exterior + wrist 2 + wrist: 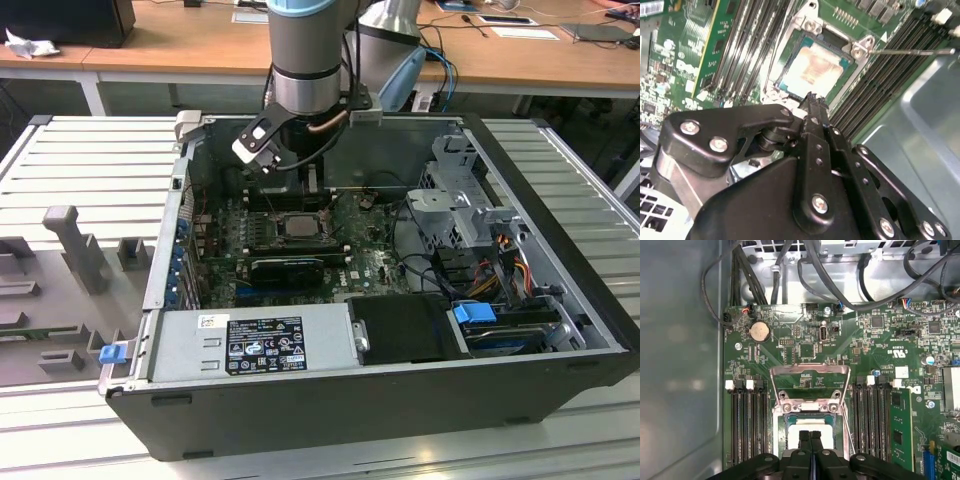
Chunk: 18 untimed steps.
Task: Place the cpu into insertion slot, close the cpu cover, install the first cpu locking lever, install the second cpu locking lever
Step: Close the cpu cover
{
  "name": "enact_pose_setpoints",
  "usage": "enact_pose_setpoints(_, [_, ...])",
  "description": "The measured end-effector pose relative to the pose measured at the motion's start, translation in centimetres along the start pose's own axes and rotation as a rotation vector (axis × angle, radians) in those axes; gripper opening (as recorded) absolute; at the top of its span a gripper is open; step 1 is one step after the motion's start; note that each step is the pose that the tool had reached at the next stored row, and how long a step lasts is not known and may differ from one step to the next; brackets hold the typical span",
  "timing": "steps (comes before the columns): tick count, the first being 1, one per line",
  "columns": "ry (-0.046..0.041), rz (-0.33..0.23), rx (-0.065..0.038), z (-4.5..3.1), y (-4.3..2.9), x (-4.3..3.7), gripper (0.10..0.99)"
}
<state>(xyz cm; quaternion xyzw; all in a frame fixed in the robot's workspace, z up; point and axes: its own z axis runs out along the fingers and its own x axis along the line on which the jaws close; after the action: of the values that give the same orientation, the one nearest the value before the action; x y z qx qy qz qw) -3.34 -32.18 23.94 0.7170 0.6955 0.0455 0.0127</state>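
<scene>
The open computer case (350, 415) lies on its side, its motherboard (370, 265) facing up. The gripper (811, 435) hangs just above the socket toward the board's far side, jaws pressed together (nothing between them). The cpu cover (810, 371) is swung open. The cpu (812, 70) sits in the insertion slot (841, 410).

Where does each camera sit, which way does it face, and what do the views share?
Exterior view: off the arm, higher than the open computer case, looking down into it; the arm reaches in above the cpu.
First wrist view: on the arm, facing straight down at the board; shut gripper over the cpu, cover swung open.
Second wrist view: on the arm, slanted along the gripper toward the cpu.
Shared: all three show the cpu; both wrist views show the gripper tips.
</scene>
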Motion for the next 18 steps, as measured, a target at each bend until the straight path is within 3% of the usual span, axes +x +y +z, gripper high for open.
enact_pose_setpoints(3, [0.0030,0.001,0.009,0.04,0.49,-0.03,0.106])
enact_pose_setpoints(8, [0.0035,0.001,0.010,-0.78,0.58,0.02,0.106])
enact_pose_setpoints(13, [0.0033,0.001,0.010,-0.77,1.06,0.03,0.106])
enact_pose_setpoints(18, [0.0036,0.001,0.010,-1.43,1.24,0.07,0.106])
